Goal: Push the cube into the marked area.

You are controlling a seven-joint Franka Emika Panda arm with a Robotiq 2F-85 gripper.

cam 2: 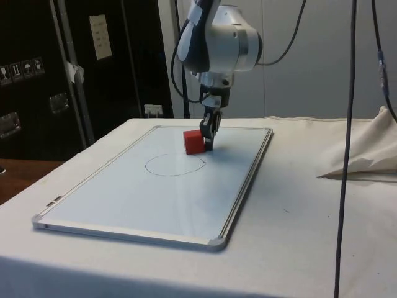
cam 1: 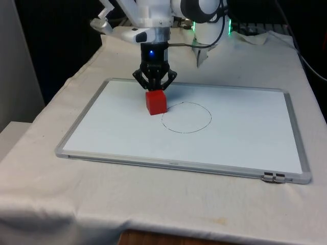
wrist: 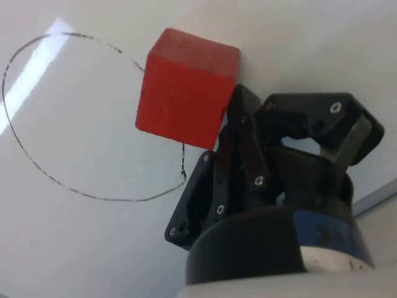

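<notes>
One table (cam 1: 46, 168) under a white cloth carries everything you need to watch, and on it lies a large white rectangular whiteboard with a grey metal frame (cam 1: 240, 148). Drawn near the board's middle is a thin black pen circle (cam 1: 187, 117), the marked area. Just outside that line, toward the front view's left and the far edge, sits the small red cube (cam 1: 156, 102), with its nearest corner about at the line (in the wrist view it overlaps the stroke slightly). Behind it stands your black two-finger hand (cam 1: 155, 88), fingers drawn together with nothing between them, tips low at the board and against the cube's far side. You look to be in mid-push, the cube not yet inside. Next, I judge, you should drive the hand along the board toward the circle's centre, keeping contact square so the cube does not pivot off to one side.
</notes>
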